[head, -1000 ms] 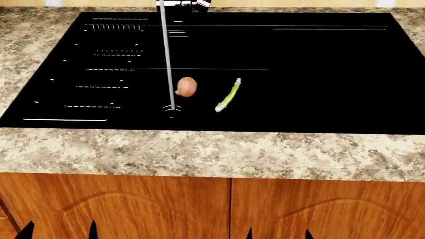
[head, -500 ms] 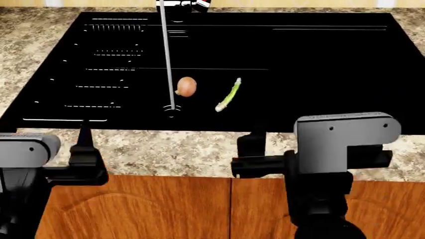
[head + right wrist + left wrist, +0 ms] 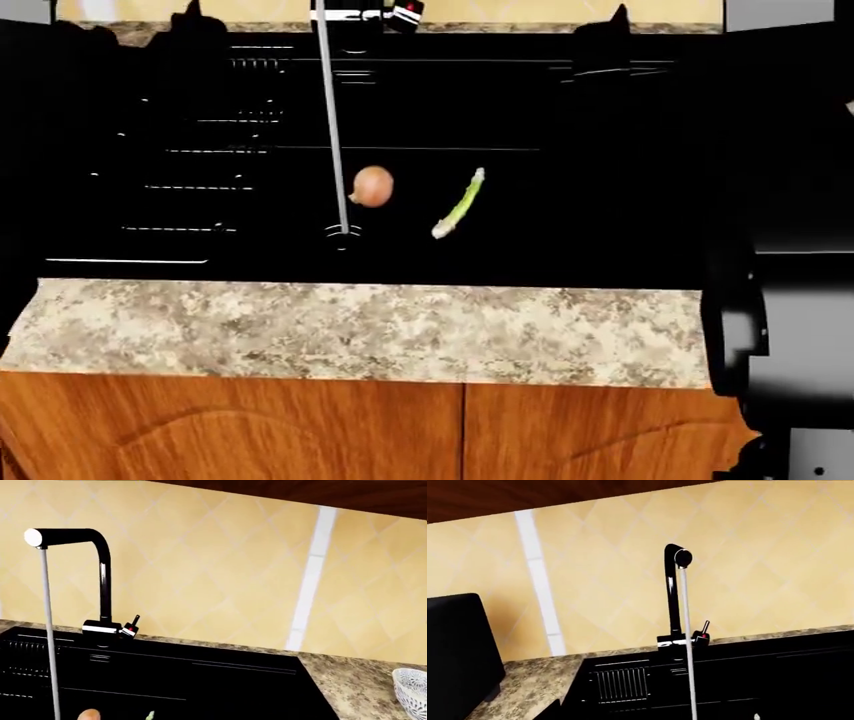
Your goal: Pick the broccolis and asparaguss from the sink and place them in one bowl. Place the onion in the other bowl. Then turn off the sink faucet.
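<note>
The onion (image 3: 372, 186) lies on the black sink (image 3: 601, 220) floor beside the drain. One green asparagus (image 3: 458, 203) lies just right of it. No broccoli shows. Water runs from the black faucet (image 3: 672, 595) in a thin stream (image 3: 331, 120); its lever (image 3: 132, 625) stands at the base. The right wrist view catches the onion (image 3: 89, 714) and the asparagus tip (image 3: 150, 715) at its edge. My left gripper (image 3: 187, 25) and right gripper (image 3: 614, 30) are dark shapes raised over the sink's far part, well apart from both vegetables. Their jaws blend into the black basin.
A white patterned bowl (image 3: 412, 690) stands on the speckled counter (image 3: 360, 330) right of the sink. A black appliance (image 3: 457, 650) sits on the counter left of the sink. A ribbed drainboard (image 3: 187, 180) fills the sink's left part. My right arm's bulk (image 3: 787, 280) covers the right side.
Both arms rose from in front of the cabinet doors to over the sink's far part. The onion, asparagus and water stream stayed put.
</note>
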You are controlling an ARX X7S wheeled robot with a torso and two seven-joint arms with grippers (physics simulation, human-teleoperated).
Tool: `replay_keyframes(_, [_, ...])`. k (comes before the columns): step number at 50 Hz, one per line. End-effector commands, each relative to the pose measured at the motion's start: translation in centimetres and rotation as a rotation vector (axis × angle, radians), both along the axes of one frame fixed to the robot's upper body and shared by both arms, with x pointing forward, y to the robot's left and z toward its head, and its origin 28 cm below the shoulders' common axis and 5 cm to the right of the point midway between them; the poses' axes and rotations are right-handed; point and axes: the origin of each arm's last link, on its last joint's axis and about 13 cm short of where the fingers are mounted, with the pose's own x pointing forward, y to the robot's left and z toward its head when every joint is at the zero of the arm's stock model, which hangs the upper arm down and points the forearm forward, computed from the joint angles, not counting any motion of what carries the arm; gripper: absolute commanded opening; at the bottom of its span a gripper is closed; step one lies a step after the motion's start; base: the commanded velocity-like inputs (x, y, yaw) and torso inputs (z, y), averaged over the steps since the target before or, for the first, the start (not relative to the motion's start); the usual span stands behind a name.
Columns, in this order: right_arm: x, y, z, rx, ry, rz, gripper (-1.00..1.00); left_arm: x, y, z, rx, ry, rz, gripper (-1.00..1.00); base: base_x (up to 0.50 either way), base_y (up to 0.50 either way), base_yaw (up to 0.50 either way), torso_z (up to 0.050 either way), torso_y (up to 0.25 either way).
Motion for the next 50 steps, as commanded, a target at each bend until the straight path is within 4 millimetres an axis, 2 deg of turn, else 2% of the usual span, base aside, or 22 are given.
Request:
replay_keyframes(1, [0.4,-0.5,-0.3,0.014,0.046,0.015,1.00,1.3,0.5,0.5,0.031,0.056,-0.003,1.00,0.48,0.00,0.00,0.000,0.000])
replay_keyframes(8, [0.1,-0.6,-1.5,0.010,0.070,0.026,1.00,1.5,0.3,-0.5,0.047,0.073,-0.006,1.00,0.49,0.00,0.00,0.000,0.000])
replay_keyframes(22, [-0.6,-1.0,-2.8,0.036,0.077,0.015,1.00,1.6,0.2,-0.9,0.049,0.089,-0.011,1.00,0.50,0.00,0.00,0.000,0.000])
replay_keyframes(35, [-0.4,-0.7,-2.6,0.029,0.087,0.020,1.00,1.5,0.3,-1.7,0.050,0.108,-0.018,1.00,0.50,0.00,0.00,0.000,0.001])
replay_keyframes(42, [-0.6,-0.8,-2.9,0.043,0.098,0.011,1.00,1.3,0.2,-1.5,0.053,0.104,-0.028,1.00,0.49,0.04,0.00,0.000,0.001])
replay_keyframes(50, [-0.8,-0.9,-3.3,0.056,0.115,-0.001,1.00,1.4,0.2,-1.7,0.049,0.113,-0.028,1.00,0.23,0.05,0.00,0.000,0.001])
